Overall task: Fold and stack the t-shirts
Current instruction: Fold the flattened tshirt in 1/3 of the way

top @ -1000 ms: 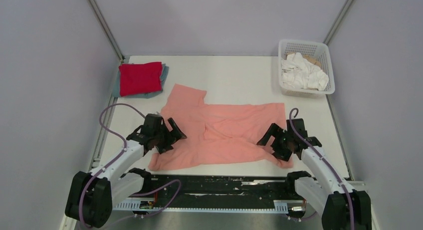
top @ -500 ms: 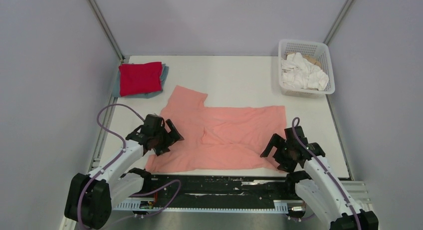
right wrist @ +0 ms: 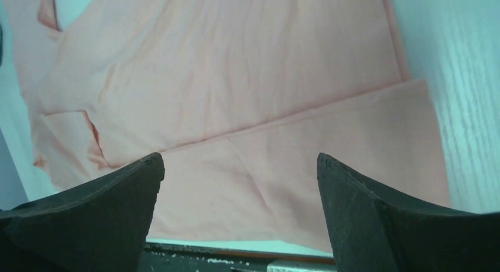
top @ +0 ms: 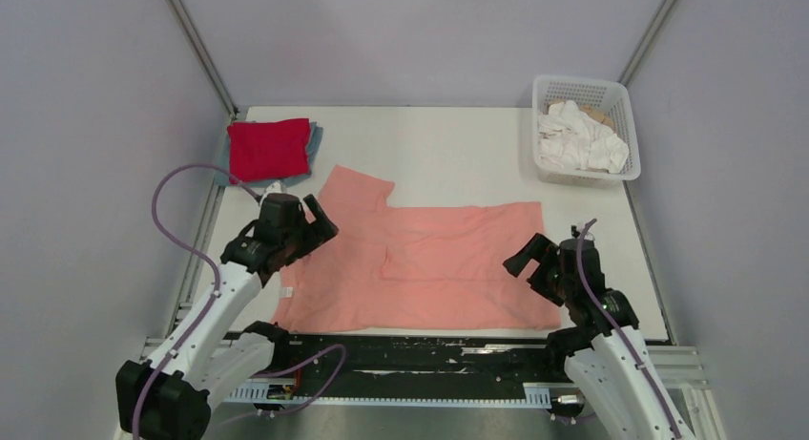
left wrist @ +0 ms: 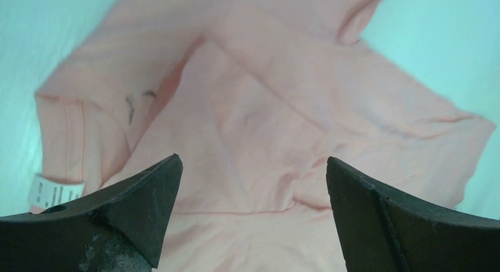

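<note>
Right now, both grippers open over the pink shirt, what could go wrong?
The near hem of the salmon-pink shirt lies at the table edge; dragging it could pull it onto the black rail. One sleeve sticks out at the far left, so a fold may end uneven. The left gripper hangs near the red shirt and might nudge it.

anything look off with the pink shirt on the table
The pink shirt has one sleeve jutting out at its far left corner, and small dark marks show on the cloth near the left fold.
</note>
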